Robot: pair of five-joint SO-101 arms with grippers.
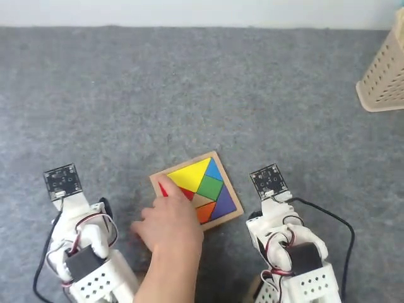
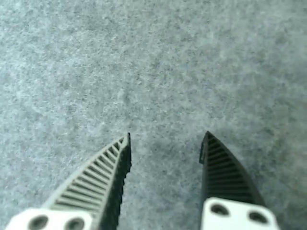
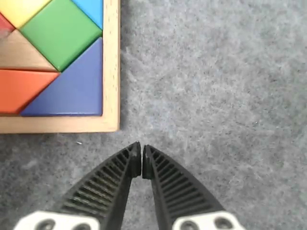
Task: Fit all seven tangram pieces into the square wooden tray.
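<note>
The square wooden tray (image 1: pixel 228 181) lies on the grey carpet between the two arms, turned at an angle. Inside it I see yellow (image 1: pixel 189 175), light blue (image 1: pixel 214 169), green (image 1: pixel 209 186), tan (image 1: pixel 201 200), orange (image 1: pixel 205 212), dark blue (image 1: pixel 223 204) and red (image 1: pixel 164 189) pieces. A person's hand (image 1: pixel 168 228) rests on the tray's near left part and covers most of the red piece. My left gripper (image 2: pixel 165 148) is open over bare carpet. My right gripper (image 3: pixel 141 155) is shut with nothing in it, just off the tray's corner (image 3: pixel 111 125).
A cream perforated basket (image 1: pixel 384 72) stands at the far right. Both arm bases (image 1: pixel 88 252) (image 1: pixel 293 252) sit at the near edge on either side of the tray. Open carpet stretches beyond the tray.
</note>
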